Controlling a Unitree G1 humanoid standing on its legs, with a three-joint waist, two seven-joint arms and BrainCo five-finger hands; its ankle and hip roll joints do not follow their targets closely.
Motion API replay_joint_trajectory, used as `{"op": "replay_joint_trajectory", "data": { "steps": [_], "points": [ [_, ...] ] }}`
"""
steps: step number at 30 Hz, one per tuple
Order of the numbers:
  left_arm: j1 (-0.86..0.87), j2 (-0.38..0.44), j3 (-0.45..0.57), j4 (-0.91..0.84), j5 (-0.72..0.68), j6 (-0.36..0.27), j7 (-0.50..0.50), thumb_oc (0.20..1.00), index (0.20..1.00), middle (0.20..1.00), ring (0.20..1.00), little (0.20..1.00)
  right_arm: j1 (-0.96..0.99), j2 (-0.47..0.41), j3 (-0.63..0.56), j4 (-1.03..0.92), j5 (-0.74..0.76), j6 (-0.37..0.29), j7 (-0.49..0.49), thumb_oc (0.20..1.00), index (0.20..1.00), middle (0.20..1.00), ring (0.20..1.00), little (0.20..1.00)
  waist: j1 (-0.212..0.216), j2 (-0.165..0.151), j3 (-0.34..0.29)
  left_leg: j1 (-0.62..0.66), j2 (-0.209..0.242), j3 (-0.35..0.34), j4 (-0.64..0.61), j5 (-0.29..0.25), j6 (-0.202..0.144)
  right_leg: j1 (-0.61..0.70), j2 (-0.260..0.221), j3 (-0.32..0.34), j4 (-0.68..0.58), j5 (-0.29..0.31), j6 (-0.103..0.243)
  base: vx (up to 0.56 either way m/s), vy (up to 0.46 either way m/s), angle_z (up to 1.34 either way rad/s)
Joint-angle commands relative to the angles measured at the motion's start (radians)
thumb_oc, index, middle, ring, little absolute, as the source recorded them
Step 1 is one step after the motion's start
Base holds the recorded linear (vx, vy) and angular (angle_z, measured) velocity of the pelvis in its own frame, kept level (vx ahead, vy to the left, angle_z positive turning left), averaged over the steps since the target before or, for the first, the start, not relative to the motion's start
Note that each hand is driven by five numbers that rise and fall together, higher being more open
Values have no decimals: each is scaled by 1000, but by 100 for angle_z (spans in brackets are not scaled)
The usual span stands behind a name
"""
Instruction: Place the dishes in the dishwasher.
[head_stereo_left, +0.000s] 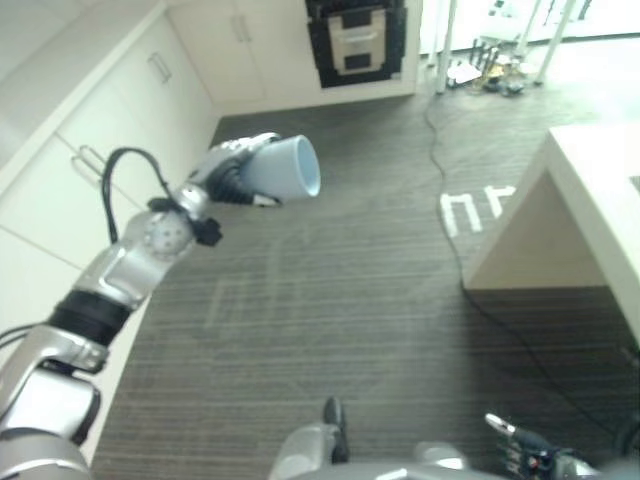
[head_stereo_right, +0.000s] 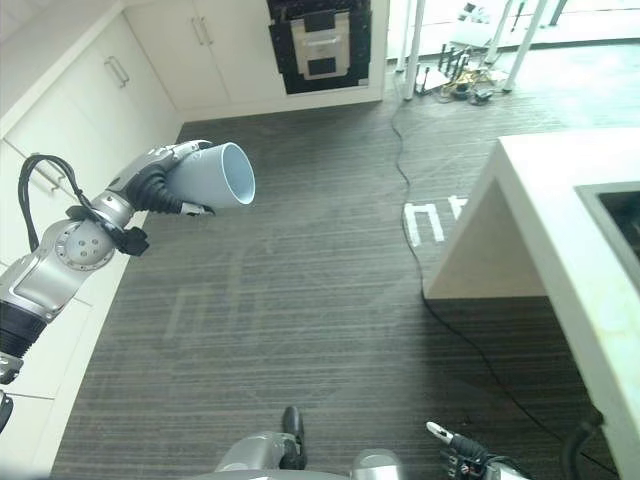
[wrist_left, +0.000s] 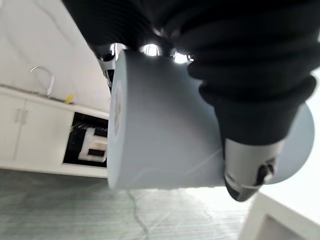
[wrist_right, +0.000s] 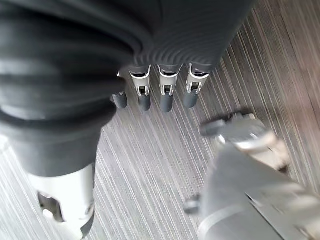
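Note:
My left hand is raised above the dark striped floor, shut round a pale blue cup. The cup lies on its side with its open mouth turned to the right. From the left wrist, the cup sits close under the ribbed cover, with the thumb curled across it. A dark open appliance bay with a pale rack is set in the far cabinet row. My right hand hangs low at the bottom right, fingers relaxed over the floor and holding nothing.
White cabinets run along the left side. A white counter with a sunken sink stands at the right. White marks are painted on the floor. Loose clutter lies at the back right.

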Motion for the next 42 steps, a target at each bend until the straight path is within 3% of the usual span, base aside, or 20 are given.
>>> {"op": "replay_joint_trajectory", "data": {
  "steps": [1,3,5,7,8,10,15,16,18,20,21,22,25,27,29,31,32,37,41,42],
  "points": [
    [-52,25,90,-60,6,-56,48,200,200,200,200,200,19,-11,10,-74,24,-76,-35,1000,1000,1000,1000,1000,8,50,-24,31,34,6,-80,-20,-34,-152,18,-29,266,42,74,280,267,53],
    [-78,29,55,-55,23,-42,57,200,200,200,200,200,9,-3,17,-103,0,-72,-35,1000,1000,1000,1000,1000,5,44,-25,63,18,52,-102,-37,-14,-209,3,-68,307,101,86,279,196,24],
    [-102,28,33,-53,31,-38,63,200,200,200,200,200,-4,0,28,-96,-14,-77,-30,1000,1000,1000,1000,1000,-3,37,-18,86,6,67,-102,-54,-9,-231,34,-85,244,91,76,245,52,-30],
    [-172,10,-9,-73,52,11,54,200,200,200,200,200,-19,-2,39,-91,-10,-81,-29,1000,1000,1000,1000,1000,-33,11,2,143,-19,76,-101,-98,-3,-261,32,-123,5,129,61,458,-92,-18],
    [-205,5,-28,-78,56,26,49,200,200,200,200,200,-27,-2,38,-76,-29,-91,-25,1000,1000,1000,1000,1000,-56,-24,10,203,-51,71,-99,-168,5,-317,-4,-114,-192,259,108,716,-226,12],
    [-211,24,-39,-76,35,7,46,200,200,200,200,200,-27,1,41,-70,-27,-89,-36,1000,1000,1000,1000,1000,-61,-40,6,235,-72,54,-88,-215,18,-349,-15,-106,-258,331,135,599,-206,36],
    [-178,18,-38,-95,37,-28,29,200,200,200,200,200,-14,-5,39,-61,18,-79,-52,1000,1000,1000,1000,1000,-68,-36,-42,279,-61,20,-11,-284,3,-347,2,-98,-216,275,91,463,-313,39],
    [-147,9,-20,-116,49,-6,46,200,200,200,200,200,-25,-24,42,-56,11,-76,-44,1000,1000,1000,1000,1000,-70,-17,-58,284,-24,21,115,-197,-65,-321,30,-117,-194,217,39,417,-339,33],
    [-127,14,4,-122,50,-4,61,200,200,200,200,200,-30,-44,45,-56,-1,-86,-37,1000,1000,1000,1000,1000,-65,-2,-60,246,-2,-1,268,-73,-119,-291,57,-129,-195,180,-5,306,-280,-9],
    [-103,26,30,-124,40,-13,66,200,200,200,200,200,-31,-62,50,-50,-1,-97,-28,1000,1000,1000,1000,1000,-54,-7,-61,172,-19,-24,439,-11,-136,-264,65,-118,-195,152,-37,282,-254,-19],
    [-87,29,61,-120,34,-21,52,200,200,200,200,200,-27,-71,49,-52,-8,-97,-25,1000,1000,1000,1000,1000,-47,-27,-53,65,1,-4,604,22,-138,-224,60,-111,-201,133,-63,359,-255,-13],
    [-84,29,73,-124,34,-21,40,200,200,200,200,200,-24,-77,44,-48,-13,-101,-16,1000,1000,1000,1000,1000,-41,-27,-43,-5,30,7,612,-2,-118,-203,68,-104,-200,123,-66,382,-177,2],
    [-64,36,92,-133,32,-18,45,200,200,200,200,200,-32,-76,34,-26,-43,-106,-5,1000,1000,1000,1000,1000,-23,-19,-21,-53,63,35,354,-15,-82,-147,85,-57,-220,105,-52,407,100,-54],
    [-34,53,107,-157,15,3,51,200,200,200,200,200,-39,-81,47,-12,-117,-125,-27,1000,1000,1000,1000,1000,13,1,-9,-94,85,-33,51,89,-122,-74,110,1,-254,86,-30,631,251,-86],
    [-17,60,120,-161,9,3,42,200,200,200,200,200,-36,-83,66,-9,-140,-130,-43,1000,1000,1000,1000,1000,29,3,-3,-133,113,-45,-34,151,-144,-33,110,17,-262,70,-25,486,196,-107],
    [4,61,138,-153,10,-14,35,200,200,200,200,200,-31,-82,71,-16,-150,-130,-57,1000,1000,1000,1000,1000,32,5,-5,-152,129,-37,-40,157,-147,-14,101,17,-255,54,-20,444,261,-108],
    [22,55,155,-144,14,-24,23,200,200,200,200,200,-32,-79,75,-26,-146,-112,-76,1000,1000,1000,1000,1000,33,15,-18,-119,122,-31,-53,125,-138,-12,93,18,-234,32,-9,451,332,-82],
    [23,50,164,-125,25,-48,20,200,200,200,200,200,-7,-45,53,-36,-134,-82,-127,1000,1000,1000,1000,1000,37,32,-39,-25,46,-39,-50,19,-79,-41,57,-4,-90,-20,16,364,320,-88],
    [-18,70,121,-110,29,-45,39,200,200,200,200,200,12,-14,29,-49,-151,-82,-167,1000,1000,1000,1000,1000,35,36,-43,39,1,-13,-97,-20,-16,-144,45,-45,190,54,62,171,204,36],
    [-18,70,121,-110,29,-45,39,200,200,200,200,200,12,-14,29,-49,-151,-82,-167,1000,1000,1000,1000,1000,35,36,-43,39,1,-13,-97,-20,-16,-144,45,-45,190,54,62,123,107,9]
  ]
}}
